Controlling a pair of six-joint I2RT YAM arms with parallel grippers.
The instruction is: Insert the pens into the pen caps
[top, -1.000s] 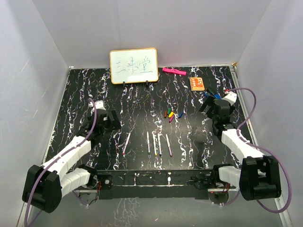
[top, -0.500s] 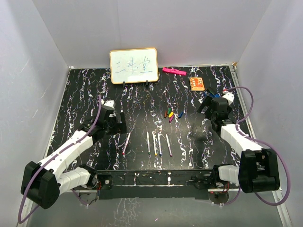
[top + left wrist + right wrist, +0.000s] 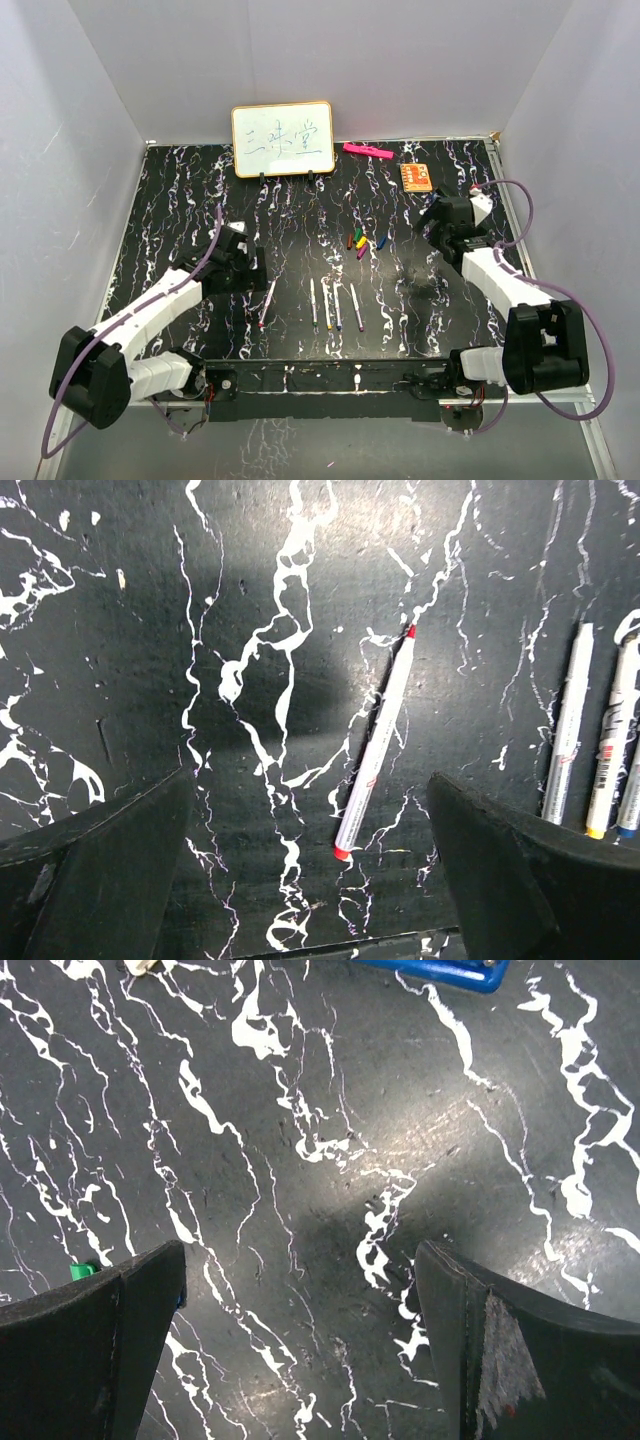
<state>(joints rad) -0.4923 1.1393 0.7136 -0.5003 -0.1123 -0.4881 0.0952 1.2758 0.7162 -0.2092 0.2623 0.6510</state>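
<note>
Several white pens lie near the table's front. The red-tipped pen (image 3: 267, 303) lies apart on the left, and the others (image 3: 335, 305) lie side by side at the middle. The caps (image 3: 358, 243) lie in a small cluster behind them. My left gripper (image 3: 250, 270) is open and empty just left of the red-tipped pen. In the left wrist view the pen (image 3: 375, 742) lies between and ahead of the gripper (image 3: 310, 865). My right gripper (image 3: 433, 224) is open and empty, right of the caps. The right wrist view shows bare table between its jaws (image 3: 300, 1345) and a green cap (image 3: 80, 1271) beside the left finger.
A whiteboard (image 3: 283, 139) stands at the back. A pink marker (image 3: 367, 151) and an orange card (image 3: 417, 177) lie at the back right. A blue clip-like object (image 3: 440, 970) lies just beyond the right gripper. Three more pens (image 3: 567, 725) show at the left wrist view's right edge.
My left gripper has moved right and forward, closer to the red-tipped pen. My right gripper has shifted a little left and back. Pens and caps have not moved.
</note>
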